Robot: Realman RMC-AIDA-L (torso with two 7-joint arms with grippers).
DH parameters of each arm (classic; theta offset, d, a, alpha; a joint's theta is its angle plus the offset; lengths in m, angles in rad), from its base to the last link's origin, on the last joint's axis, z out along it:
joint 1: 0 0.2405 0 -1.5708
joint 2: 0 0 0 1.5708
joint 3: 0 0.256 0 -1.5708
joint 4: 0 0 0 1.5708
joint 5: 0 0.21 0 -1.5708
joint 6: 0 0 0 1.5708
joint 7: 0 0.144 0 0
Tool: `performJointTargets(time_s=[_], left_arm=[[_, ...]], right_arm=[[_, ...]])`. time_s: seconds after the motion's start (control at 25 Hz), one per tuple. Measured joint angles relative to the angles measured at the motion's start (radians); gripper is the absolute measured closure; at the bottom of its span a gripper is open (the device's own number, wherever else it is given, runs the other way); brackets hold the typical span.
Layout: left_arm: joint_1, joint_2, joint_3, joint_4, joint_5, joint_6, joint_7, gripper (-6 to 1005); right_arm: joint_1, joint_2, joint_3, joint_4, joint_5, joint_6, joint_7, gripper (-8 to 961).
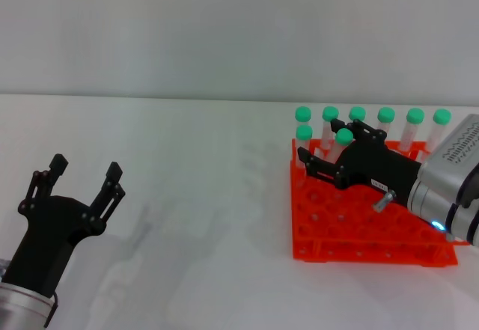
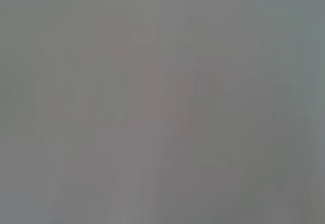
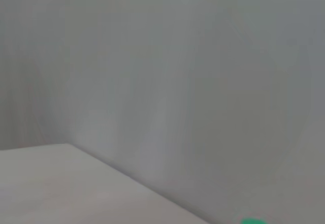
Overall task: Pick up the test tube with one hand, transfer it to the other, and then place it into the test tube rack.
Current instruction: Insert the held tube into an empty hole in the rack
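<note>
The orange-red test tube rack (image 1: 352,233) stands at the right on the white table. Several green-capped tubes stand along its back rows. One green-capped test tube (image 1: 343,137) leans in the rack between the spread fingers of my right gripper (image 1: 327,140), the labelled one on the arm with the blue light. The fingers stand apart on either side of the tube and do not pinch it. My left gripper (image 1: 84,167) is open and empty, low at the left, far from the rack. The right wrist view shows only a sliver of a green cap (image 3: 252,221).
A row of green-capped tubes (image 1: 386,114) lines the rack's far edge, and another tube (image 1: 304,132) stands at its back left corner. The white table (image 1: 209,195) lies between the two arms. The left wrist view shows only a blank grey surface.
</note>
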Motion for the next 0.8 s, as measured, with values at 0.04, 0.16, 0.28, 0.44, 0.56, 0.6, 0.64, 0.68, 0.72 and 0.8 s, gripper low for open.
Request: performJointTargets(time_s=[0.04, 0.16, 0.28, 0.44, 0.56, 0.6, 0.64, 0.68, 0.72, 0.8], left_arm=[[0.0, 0.0, 0.0, 0.0, -0.001, -0.001, 0.0, 138], [-0.003, -0.001, 0.0, 0.002, -0.002, -0.003, -0.001, 137], [-0.005, -0.002, 0.0, 0.002, -0.002, -0.003, -0.002, 137], [-0.006, -0.003, 0.0, 0.002, -0.002, -0.004, -0.002, 137], [-0.008, -0.003, 0.0, 0.002, -0.002, -0.004, -0.002, 138], [-0.008, -0.003, 0.0, 0.002, -0.002, -0.004, -0.002, 138], [-0.009, -0.003, 0.0, 0.003, -0.002, -0.004, -0.002, 138], [-0.009, -0.003, 0.0, 0.003, -0.002, -0.004, -0.003, 138], [-0.01, -0.003, 0.0, 0.003, -0.002, -0.004, -0.003, 138], [-0.011, -0.003, 0.0, 0.003, -0.002, -0.004, -0.003, 138]], right_arm=[[-0.001, 0.0, 0.001, -0.002, 0.0, -0.003, -0.005, 161], [0.0, 0.0, 0.003, -0.005, -0.001, -0.006, -0.012, 161], [0.005, 0.0, 0.005, -0.011, -0.001, -0.006, -0.018, 162], [0.005, 0.0, 0.009, -0.018, -0.001, -0.007, -0.027, 163], [0.005, 0.0, 0.01, -0.019, 0.0, -0.012, -0.027, 163], [0.002, 0.0, 0.011, -0.019, 0.0, -0.019, -0.027, 163], [-0.001, -0.001, 0.013, -0.02, 0.001, -0.031, -0.028, 163], [-0.007, -0.002, 0.018, -0.02, 0.001, -0.046, -0.028, 164], [-0.016, -0.003, 0.027, -0.02, 0.001, -0.067, -0.03, 164], [-0.042, -0.005, 0.055, -0.021, 0.001, -0.12, -0.039, 164]])
